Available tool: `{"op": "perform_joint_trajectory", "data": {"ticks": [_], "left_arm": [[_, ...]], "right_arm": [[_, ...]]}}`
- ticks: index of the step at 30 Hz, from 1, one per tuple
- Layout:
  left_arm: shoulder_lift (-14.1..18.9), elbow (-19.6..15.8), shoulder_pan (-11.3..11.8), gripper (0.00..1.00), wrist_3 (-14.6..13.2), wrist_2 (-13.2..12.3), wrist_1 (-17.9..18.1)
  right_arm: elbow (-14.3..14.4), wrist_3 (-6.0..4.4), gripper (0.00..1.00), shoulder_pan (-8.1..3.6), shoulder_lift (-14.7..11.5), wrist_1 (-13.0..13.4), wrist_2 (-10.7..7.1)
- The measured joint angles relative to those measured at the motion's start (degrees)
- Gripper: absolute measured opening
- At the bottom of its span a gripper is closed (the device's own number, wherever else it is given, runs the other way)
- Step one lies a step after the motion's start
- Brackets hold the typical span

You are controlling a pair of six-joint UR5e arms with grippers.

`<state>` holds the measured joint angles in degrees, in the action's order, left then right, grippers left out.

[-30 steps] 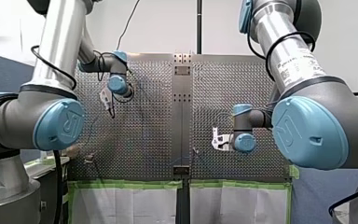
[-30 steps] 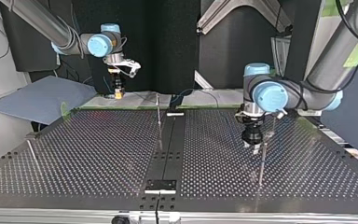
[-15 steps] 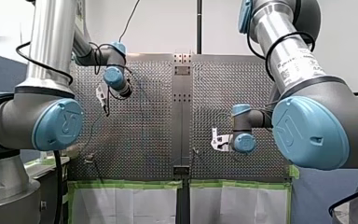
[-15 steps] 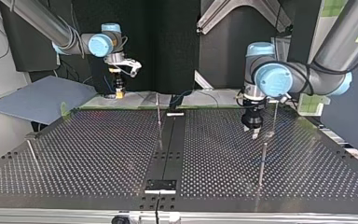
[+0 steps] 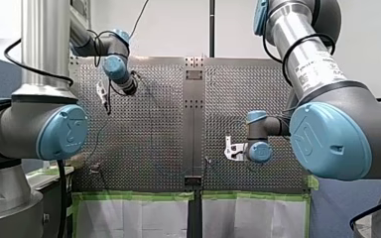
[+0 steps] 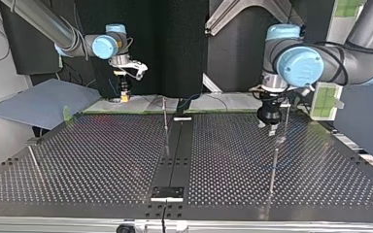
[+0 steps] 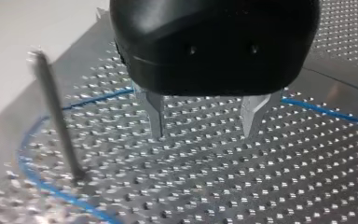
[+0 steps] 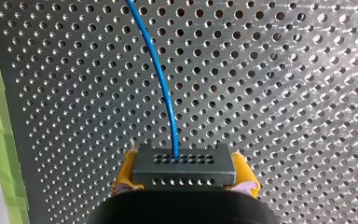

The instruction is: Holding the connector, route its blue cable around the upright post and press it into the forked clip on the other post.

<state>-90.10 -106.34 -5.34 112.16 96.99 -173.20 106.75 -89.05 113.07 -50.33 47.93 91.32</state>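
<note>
Clamps the connector (image 8: 184,169) between the yellow pads (image 8: 127,175) of my right gripper (image 8: 185,175), with the blue cable (image 8: 161,70) running out ahead of it over the perforated table (image 8: 298,84). Hangs my left gripper (image 7: 204,123) well above the table, metal fingers (image 7: 155,112) spread apart on nothing, near the upright post (image 7: 56,112), with the cable curved around its foot.

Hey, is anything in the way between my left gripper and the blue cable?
Nothing visible. My left gripper hangs open and empty over the perforated table. The blue cable lies flat on the table well below it and curves around the upright post beside it, with nothing between gripper and cable.
</note>
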Motion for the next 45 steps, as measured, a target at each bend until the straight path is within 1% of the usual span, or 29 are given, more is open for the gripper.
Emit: {"op": "perform_joint_trajectory", "data": {"ticks": [6, 12, 16, 20, 25, 28, 33, 39, 45], "left_arm": [[3.0, 2.2, 0.9, 0.82, -0.8, 0.2, -2.9], [5.8, 5.0, 1.2, 0.82, -2.1, 2.1, -5.7], [7.7, 6.8, 1.4, 0.82, -2.4, 2.6, -7.6], [9.7, 8.9, 1.7, 0.82, -2.8, 2.5, -9.6], [11.7, 11.1, 1.9, 0.82, -2.9, 1.1, -11.9], [11.5, 12.0, 2.0, 0.82, -3.1, -0.1, -13.2], [9.5, 12.4, 2.1, 0.82, -4.4, -2.2, -15.8], [7.0, 12.4, 2.1, 0.82, -5.8, -2.6, -18.5], [6.4, 12.4, 2.1, 0.82, -6.0, -2.6, -21.2]], "right_arm": [[0.0, 0.00, 0.00, 0.00, 0.0, 0.1, -0.04], [0.0, -0.03, 0.00, 0.01, 0.0, 0.0, -0.40], [0.0, -0.07, 0.00, 0.01, 0.0, 0.1, -0.47], [0.0, -0.14, 0.00, 0.01, 0.0, 0.2, -0.69], [0.0, -0.25, 0.00, -0.07, 0.0, 0.4, -1.06], [0.0, -0.32, 0.00, -0.14, 0.0, 0.4, -1.12], [0.0, -0.34, 0.00, -0.14, 0.0, 0.4, -1.14], [0.0, -0.28, 0.00, -0.03, 0.0, 0.2, -1.14], [0.0, -0.28, 0.00, 0.00, 0.0, 0.1, -1.14]]}}
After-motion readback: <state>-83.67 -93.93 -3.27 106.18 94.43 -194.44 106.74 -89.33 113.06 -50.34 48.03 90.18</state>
